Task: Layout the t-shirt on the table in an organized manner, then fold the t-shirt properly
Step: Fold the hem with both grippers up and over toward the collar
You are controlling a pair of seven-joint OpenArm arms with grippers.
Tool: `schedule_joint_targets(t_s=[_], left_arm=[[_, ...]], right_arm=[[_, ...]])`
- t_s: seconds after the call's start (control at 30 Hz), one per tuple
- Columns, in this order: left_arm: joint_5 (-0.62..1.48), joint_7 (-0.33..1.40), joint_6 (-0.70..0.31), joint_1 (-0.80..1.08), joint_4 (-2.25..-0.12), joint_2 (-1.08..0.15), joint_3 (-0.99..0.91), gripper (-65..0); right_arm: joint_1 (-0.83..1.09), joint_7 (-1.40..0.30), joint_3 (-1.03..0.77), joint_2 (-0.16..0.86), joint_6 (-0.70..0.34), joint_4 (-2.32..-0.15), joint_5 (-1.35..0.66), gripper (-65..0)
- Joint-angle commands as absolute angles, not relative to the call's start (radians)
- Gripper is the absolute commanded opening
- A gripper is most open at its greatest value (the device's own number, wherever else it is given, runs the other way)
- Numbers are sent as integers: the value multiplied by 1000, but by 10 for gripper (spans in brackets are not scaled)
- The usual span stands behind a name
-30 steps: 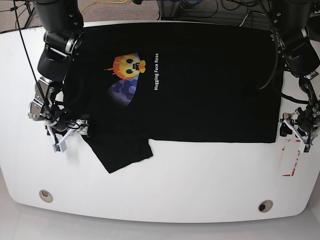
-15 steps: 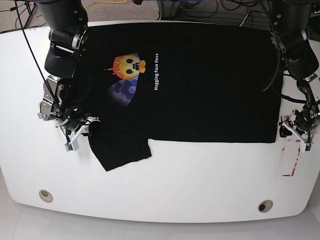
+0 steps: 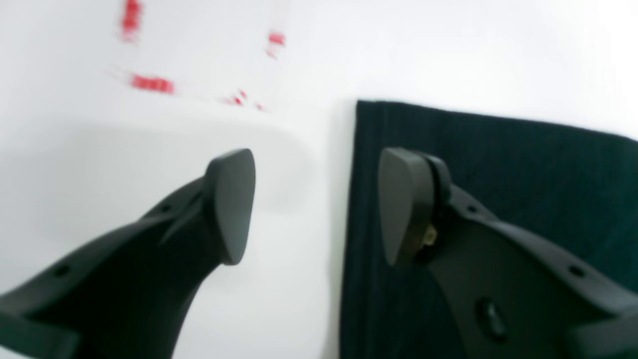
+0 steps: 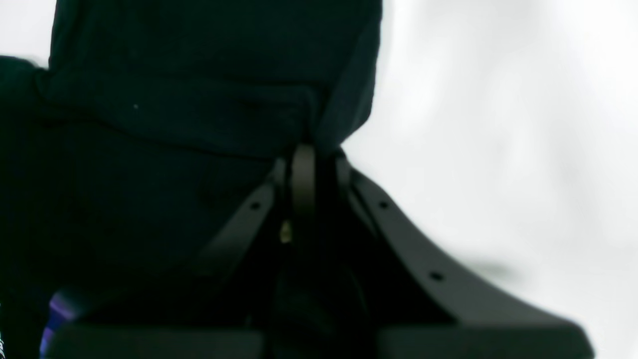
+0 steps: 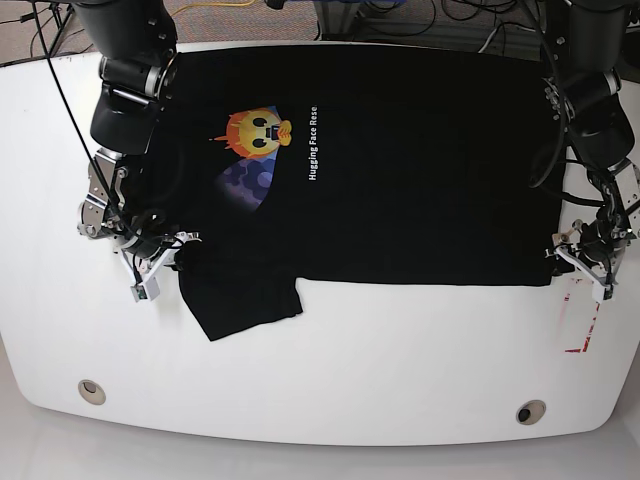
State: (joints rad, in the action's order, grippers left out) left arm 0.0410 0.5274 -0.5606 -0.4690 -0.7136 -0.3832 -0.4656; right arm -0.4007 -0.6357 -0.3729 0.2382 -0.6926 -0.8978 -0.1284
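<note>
right tool (image 4: pixel 301 164) clamped on t-shirt (image 5: pixel 400 160) sleeve; left tool (image 3: pixel 314 204) apart astride hem

table (image 5: pixel 400 350): white, 2 grommet holes | on it: black t-shirt (image 5: pixel 420 170), flat

Right tool closes on sleeve
The right tool (image 5: pixel 165 262) has pinched the t-shirt (image 5: pixel 400 170) sleeve; the left tool (image 5: pixel 580 262) moved slightly down.
</note>
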Motion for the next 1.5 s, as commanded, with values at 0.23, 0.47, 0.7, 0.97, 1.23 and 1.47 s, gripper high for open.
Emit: schedule_joint_targets(t_s=[0.23, 0.47, 0.7, 0.97, 1.23, 1.47], left_arm=[[56, 492, -564, -533, -630, -397, -392, -281], [54, 492, -564, -536, -630, -374, -389, -281], [53, 492, -564, -536, -631, -358, -389, -338], [54, 484, -564, -536, -631, -344, -328, -611], [56, 450, -568, -536, -641, -343, -318, -650], [56, 483, -570, -518, -782, -325, -315, -650]], right_arm=[[-417, -653, -372, 249, -698, -912, -119, -650], [-417, -653, -372, 249, -698, -912, -119, -648], [-401, -653, -372, 249, -698, -914, -119, -648], [-400, -653, -372, 249, -698, -914, -119, -650], [-403, -653, -371, 251, -698, -914, -119, -650], [-400, -667, -371, 263, -698, -1035, -119, -650]])
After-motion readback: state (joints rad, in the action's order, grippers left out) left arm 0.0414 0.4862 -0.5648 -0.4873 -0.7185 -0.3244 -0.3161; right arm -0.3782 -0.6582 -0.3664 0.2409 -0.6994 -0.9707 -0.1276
